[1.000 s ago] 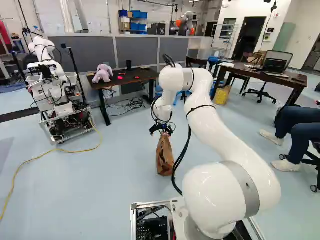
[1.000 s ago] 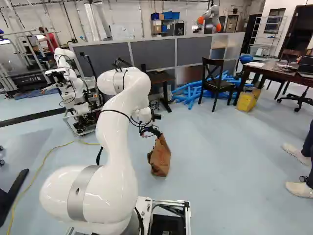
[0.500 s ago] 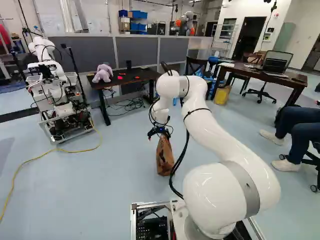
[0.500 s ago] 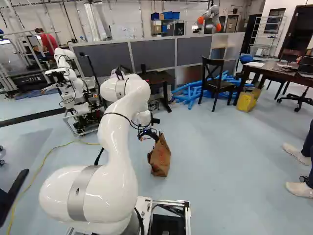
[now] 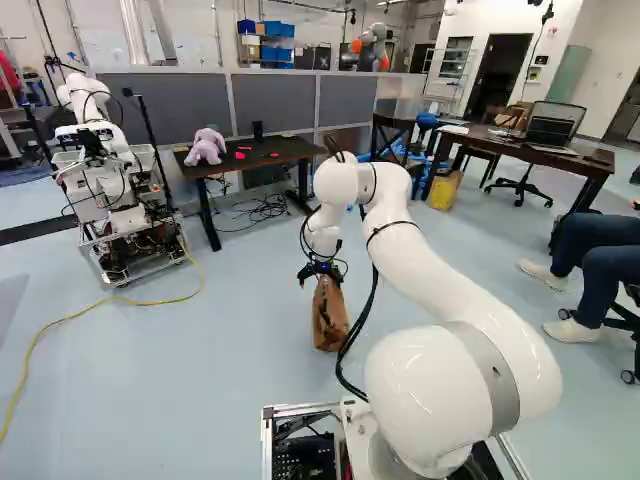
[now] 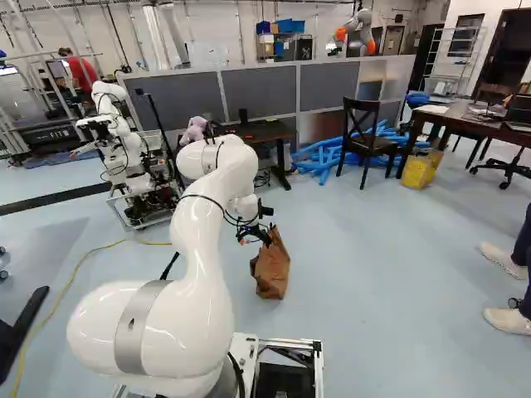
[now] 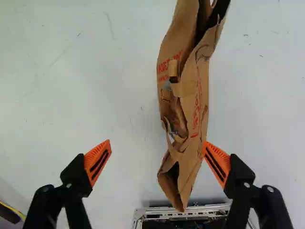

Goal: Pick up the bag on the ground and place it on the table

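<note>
Brown paper forms the tall, creased bag with red print (image 7: 200,95), which stands on the pale blue floor (image 5: 180,380) ahead of the base. Its crumpled mouth gapes unevenly, with loose paper strips across it; what lies inside I cannot tell. The black two-fingered gripper with orange pads (image 5: 320,273) hangs at the bag's top, its fingers spread wide and gripping nothing. One finger overlaps the bag's edge in the wrist view; contact is unclear. Compared with a second ago, the white arm (image 5: 440,260) sits lower, while the bag has stayed put.
</note>
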Robot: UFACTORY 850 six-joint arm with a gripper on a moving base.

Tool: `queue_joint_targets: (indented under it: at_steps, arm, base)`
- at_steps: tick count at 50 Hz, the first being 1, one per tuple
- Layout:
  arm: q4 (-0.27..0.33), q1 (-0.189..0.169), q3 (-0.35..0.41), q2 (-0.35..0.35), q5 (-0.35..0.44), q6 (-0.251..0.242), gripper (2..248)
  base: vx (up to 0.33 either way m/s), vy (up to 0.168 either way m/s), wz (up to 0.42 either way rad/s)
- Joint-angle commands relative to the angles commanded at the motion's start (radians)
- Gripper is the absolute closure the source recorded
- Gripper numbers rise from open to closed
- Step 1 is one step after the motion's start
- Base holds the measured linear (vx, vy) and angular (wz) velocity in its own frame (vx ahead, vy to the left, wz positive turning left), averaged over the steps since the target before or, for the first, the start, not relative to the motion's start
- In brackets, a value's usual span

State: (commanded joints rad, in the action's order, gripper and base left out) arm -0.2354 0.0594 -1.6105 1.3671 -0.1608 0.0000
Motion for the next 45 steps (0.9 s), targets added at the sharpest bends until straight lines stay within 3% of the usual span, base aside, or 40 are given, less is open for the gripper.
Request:
queue_joint_targets:
  at_steps: [29, 45]
  arm:
    - [0.000, -0.040, -0.045, 0.087, 0.014, 0.000, 3]
    - [0.000, -0.045, -0.098, 0.146, 0.014, 0.000, 3]
  base:
    - [0.000, 0.000, 0.000]
    - [0.000, 0.000, 0.000]
